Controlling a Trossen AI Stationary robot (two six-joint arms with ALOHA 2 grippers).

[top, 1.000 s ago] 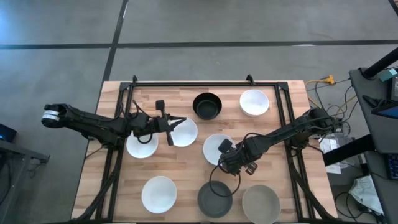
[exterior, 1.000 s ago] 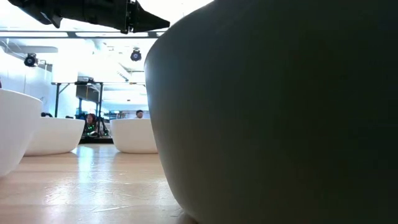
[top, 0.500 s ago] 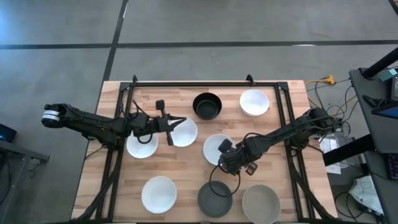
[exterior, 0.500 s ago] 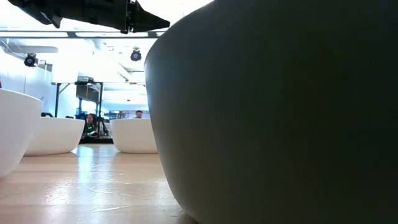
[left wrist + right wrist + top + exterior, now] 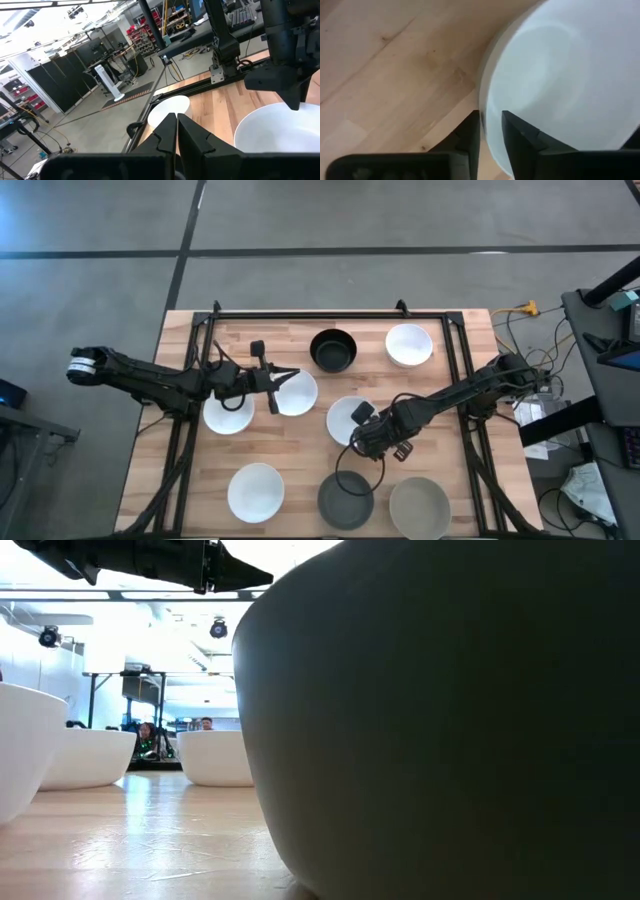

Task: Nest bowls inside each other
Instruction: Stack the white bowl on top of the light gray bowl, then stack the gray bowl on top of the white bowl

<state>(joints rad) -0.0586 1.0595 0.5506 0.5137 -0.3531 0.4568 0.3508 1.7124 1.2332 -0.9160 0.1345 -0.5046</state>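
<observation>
Eight bowls show in the high view. A glossy black bowl and a white bowl stand at the far side. Three more white bowls are in the middle. A white bowl, a dark grey bowl and a pale grey-green bowl stand near. All rest on their bases. My left gripper hovers shut above a middle white bowl. My right gripper is opening at the rim of the centre white bowl. My right gripper has let go of the centre white bowl's rim, on the side toward the table's near right. One finger is inside the bowl and one finger outside, coming from above. The bowl stands on the table.
A black frame runs along the table's far edge and down both sides. The dark grey bowl fills most of the low view, with my left arm raised above the table. Bare wood lies between the middle and near bowls.
</observation>
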